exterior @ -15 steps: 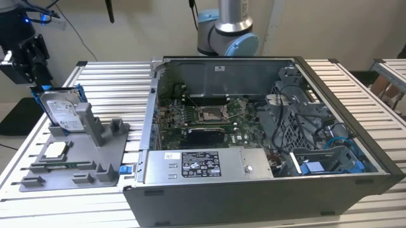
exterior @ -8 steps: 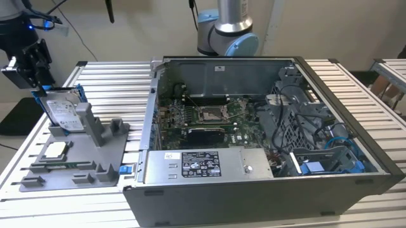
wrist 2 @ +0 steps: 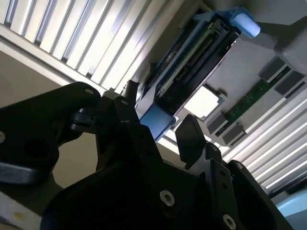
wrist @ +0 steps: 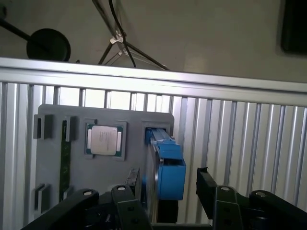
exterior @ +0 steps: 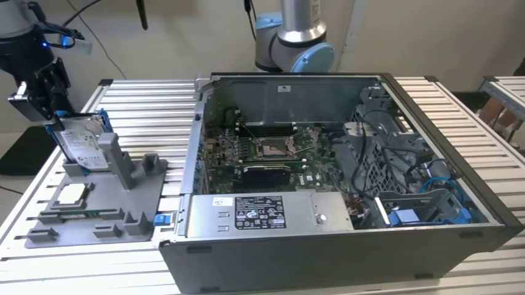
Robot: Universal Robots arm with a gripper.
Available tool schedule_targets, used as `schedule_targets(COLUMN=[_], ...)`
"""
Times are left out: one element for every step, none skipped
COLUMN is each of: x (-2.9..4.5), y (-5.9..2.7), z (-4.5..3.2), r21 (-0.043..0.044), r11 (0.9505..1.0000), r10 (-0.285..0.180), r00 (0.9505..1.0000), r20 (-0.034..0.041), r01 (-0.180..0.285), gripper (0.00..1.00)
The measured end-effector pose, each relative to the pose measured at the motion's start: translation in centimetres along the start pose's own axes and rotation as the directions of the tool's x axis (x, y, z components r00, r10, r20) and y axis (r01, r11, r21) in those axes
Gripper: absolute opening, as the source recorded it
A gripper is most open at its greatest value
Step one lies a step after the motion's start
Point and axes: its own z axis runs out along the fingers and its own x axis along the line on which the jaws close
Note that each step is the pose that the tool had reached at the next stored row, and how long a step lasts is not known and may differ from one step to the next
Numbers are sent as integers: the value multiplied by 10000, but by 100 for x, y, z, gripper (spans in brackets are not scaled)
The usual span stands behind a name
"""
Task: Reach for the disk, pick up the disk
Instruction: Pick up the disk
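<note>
Ext. view's left: gripper (exterior: 51, 117) spread open, fingers (wrist: 206, 184) straddling upper end of disk (exterior: 82, 144), clear gap at one finger, nothing held. Disk stands tilted in a slot of grey tray (exterior: 123, 206); chip (exterior: 72, 192) lies in same tray, apart from disk. Rightward: open PC case (exterior: 328, 258) on slatted table (exterior: 139, 98).

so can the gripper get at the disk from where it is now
Probably yes: the gripper is right at the disk, its open fingers stand either side of it, and nothing seems to lie between them.
</note>
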Motion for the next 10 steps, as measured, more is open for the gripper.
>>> schedule_targets(x=[1, 1, 2, 3, 3, 4, 4, 5, 6, 6], y=[-1, -1, -1, -1, -2, -2, -2, -3, -3, -4], z=[18, 36, 54, 72, 90, 108, 127, 145, 163, 181], r21=[2, 3, 3, 3, 4, 5, 5, 5, 7, 7], r11=[10000, 10000, 10000, 10000, 10000, 10000, 10000, 10000, 10000, 10000], r10=[-1, -1, -1, -1, -1, -1, -2, -2, -3, -2], r00=[10000, 10000, 10000, 10000, 10000, 10000, 10000, 10000, 10000, 9999], r20=[8, 18, 31, 42, 54, 64, 75, 85, 96, 103], r01=[1, 1, 1, 1, 1, 1, 2, 2, 3, 2], gripper=[100, 100, 100, 100, 100, 100, 100, 100, 100, 100])
